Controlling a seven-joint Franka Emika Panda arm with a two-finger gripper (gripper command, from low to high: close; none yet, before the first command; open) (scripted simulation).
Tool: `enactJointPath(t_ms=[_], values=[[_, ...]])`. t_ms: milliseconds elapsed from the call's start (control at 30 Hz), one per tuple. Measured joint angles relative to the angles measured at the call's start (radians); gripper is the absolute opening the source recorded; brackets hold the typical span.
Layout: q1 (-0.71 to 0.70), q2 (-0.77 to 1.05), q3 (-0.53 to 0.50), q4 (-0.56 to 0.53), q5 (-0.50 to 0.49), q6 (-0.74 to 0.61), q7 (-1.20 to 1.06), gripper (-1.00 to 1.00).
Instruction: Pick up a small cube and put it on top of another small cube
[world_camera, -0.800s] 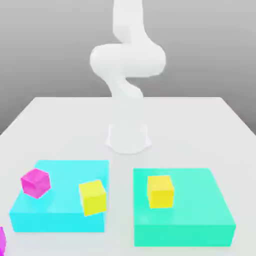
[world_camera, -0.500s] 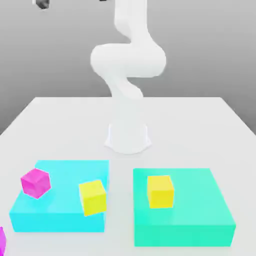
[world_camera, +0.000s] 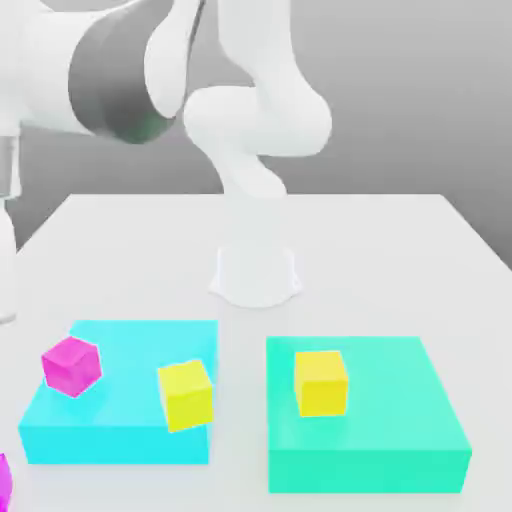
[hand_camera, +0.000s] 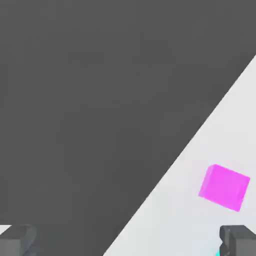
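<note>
Gripper (hand_camera: 128, 240): fingers spread wide, nothing between them.
Magenta cube (hand_camera: 224, 187): lies alone on white table (hand_camera: 200, 210), near the table's edge.

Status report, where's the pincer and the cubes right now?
Pincer open, empty, above table edge near a small magenta cube. Two small yellow cubes unstacked, each on its own platform. Nothing in the way.
</note>
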Motion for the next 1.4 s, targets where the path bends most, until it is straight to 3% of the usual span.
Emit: enactJointPath(t_ms=[367, 400, 600, 767, 1333, 1400], values=[[-0.102, 0.404, -0.013, 0.067, 0.122, 0.149, 0.072, 0.00], [-0.106, 0.427, -0.008, 0.072, 0.128, 0.167, 0.068, -1.00], [-0.109, 0.439, -0.005, 0.075, 0.132, 0.177, 0.066, -1.00], [-0.085, 0.305, -0.036, 0.041, 0.098, 0.077, 0.088, -1.00], [-0.073, -0.318, -0.080, -0.409, -0.100, -0.083, -0.176, -1.00], [-0.070, -0.303, -0.083, -0.439, -0.093, -0.039, -0.201, -1.00]])
